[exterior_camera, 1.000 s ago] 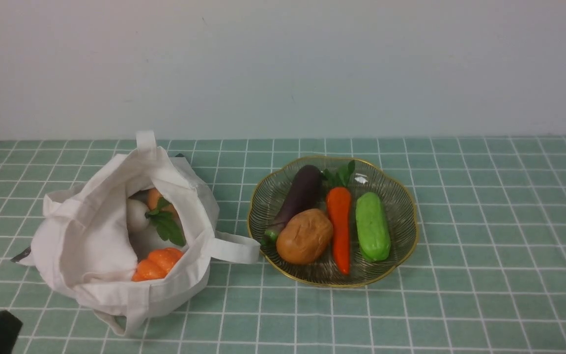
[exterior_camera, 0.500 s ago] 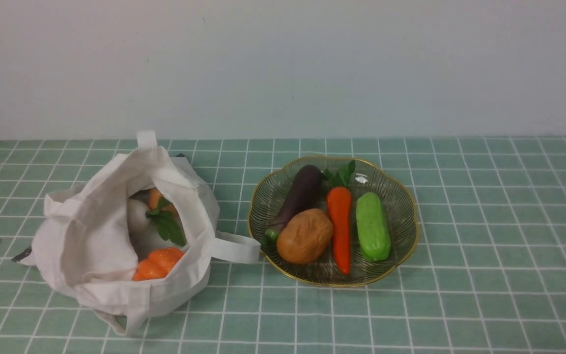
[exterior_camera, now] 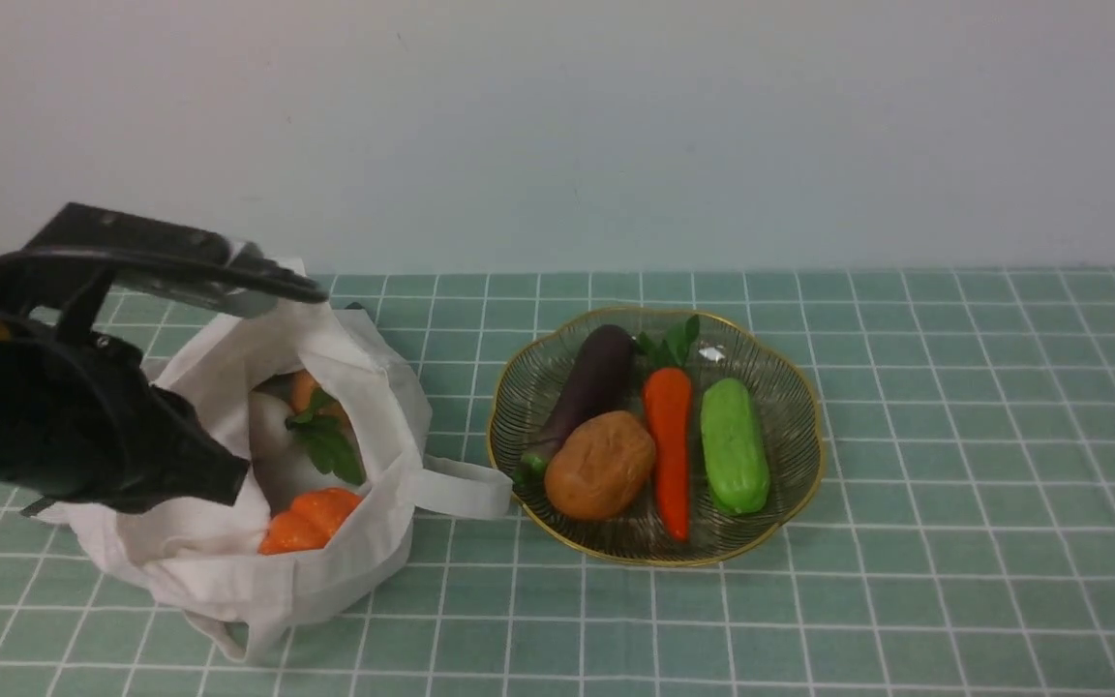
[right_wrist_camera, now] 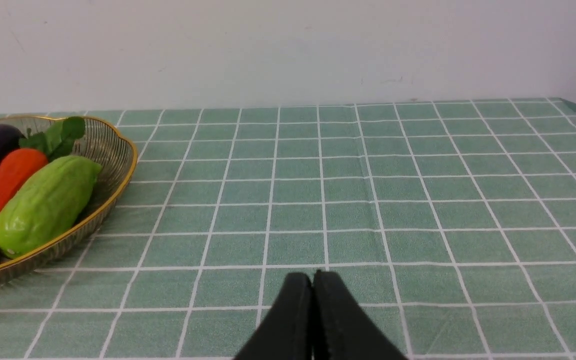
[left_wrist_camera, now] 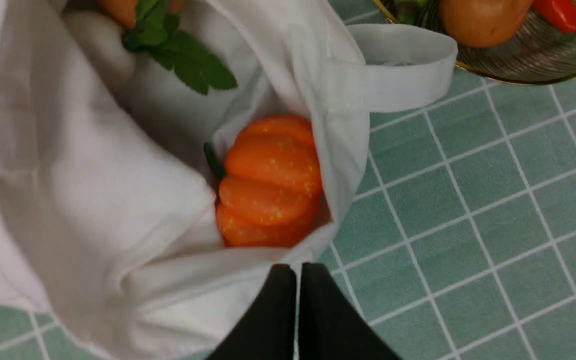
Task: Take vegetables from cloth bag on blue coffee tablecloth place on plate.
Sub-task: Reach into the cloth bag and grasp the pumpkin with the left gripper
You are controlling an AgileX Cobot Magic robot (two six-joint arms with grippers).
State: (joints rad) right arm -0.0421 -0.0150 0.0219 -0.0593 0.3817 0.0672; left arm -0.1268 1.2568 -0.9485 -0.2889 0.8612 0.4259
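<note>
One second has brought your left pincer from the frame's edge to the floppy off-white cloth bag, fingers pressed together, empty. The ribbed orange pumpkin sits inside, just ahead of its tips, seemingly untouched; open up before reaching in.

Plain pale wall behind a covered surface, under soft, even light.
The wall is matte off-white with a cool grey-blue cast and carries a few faint scuffs, one high up and some low near its foot. Straight along the wall's foot runs the far edge of a pale green checked tablecloth, which hides the surface beneath it. Toward the wall's right end the cloth folds down over a corner.
</note>
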